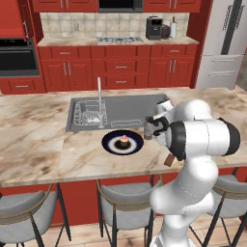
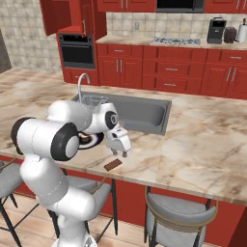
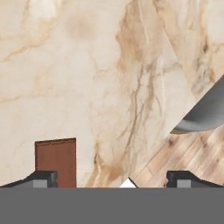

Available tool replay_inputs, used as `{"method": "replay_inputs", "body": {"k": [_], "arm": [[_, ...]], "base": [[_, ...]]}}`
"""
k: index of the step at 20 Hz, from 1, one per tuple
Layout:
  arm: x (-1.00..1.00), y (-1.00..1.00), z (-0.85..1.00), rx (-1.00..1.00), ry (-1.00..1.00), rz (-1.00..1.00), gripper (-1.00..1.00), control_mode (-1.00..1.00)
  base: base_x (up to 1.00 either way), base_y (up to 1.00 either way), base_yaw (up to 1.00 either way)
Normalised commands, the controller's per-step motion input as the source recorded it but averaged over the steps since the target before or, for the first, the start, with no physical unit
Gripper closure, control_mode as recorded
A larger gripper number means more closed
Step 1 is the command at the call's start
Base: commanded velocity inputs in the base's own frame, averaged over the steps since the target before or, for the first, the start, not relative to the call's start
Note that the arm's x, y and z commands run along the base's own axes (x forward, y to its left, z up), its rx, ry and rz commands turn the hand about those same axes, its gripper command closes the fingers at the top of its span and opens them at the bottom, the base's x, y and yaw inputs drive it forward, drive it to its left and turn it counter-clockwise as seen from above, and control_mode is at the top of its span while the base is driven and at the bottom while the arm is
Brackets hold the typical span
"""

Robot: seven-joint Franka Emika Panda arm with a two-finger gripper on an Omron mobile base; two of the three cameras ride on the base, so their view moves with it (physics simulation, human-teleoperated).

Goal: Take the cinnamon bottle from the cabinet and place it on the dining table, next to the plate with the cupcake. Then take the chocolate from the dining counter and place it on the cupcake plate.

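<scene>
The chocolate [image 2: 113, 165], a flat brown bar, lies on the marble dining counter [image 2: 193, 144] close to its front edge. My gripper [image 2: 122, 154] hangs just above and beside it, pointing down. In the hand view the chocolate [image 3: 55, 161] sits by the left fingertip [image 3: 41, 178], and the gripper [image 3: 111, 183] is open and empty. The navy plate [image 1: 112, 144] with the cupcake [image 1: 124, 141] lies in front of the sink. A small jar-like shape [image 1: 147, 132], which looks like the cinnamon bottle, stands right of the plate, partly behind my hand. My elbow hides part of the chocolate [image 1: 169, 160].
A steel sink [image 1: 120, 108] with a tall faucet [image 1: 100, 99] is set in the counter behind the plate. Grey stools [image 1: 123, 202] stand under the front edge. In the hand view the counter edge runs diagonally, with wood floor and a stool seat [image 3: 205, 111] beyond it.
</scene>
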Motion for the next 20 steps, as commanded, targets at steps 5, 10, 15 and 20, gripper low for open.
{"method": "replay_inputs", "body": {"k": [5, 10, 15, 20], "arm": [[-0.52, 0.1, 0.13, 0.07, -0.06, -0.33, -1.0, -1.0], [-0.55, 0.24, -0.06, 0.13, -0.15, -0.44, -1.0, -1.0], [-0.11, 0.18, -0.03, 0.06, -0.26, -0.33, -1.0, -1.0], [0.18, 0.0, 0.04, 0.0, -0.16, -0.06, -1.0, -1.0]], "base": [[0.0, 0.0, 0.0], [0.0, 0.0, 0.0], [0.0, 0.0, 0.0], [0.0, 0.0, 0.0]]}}
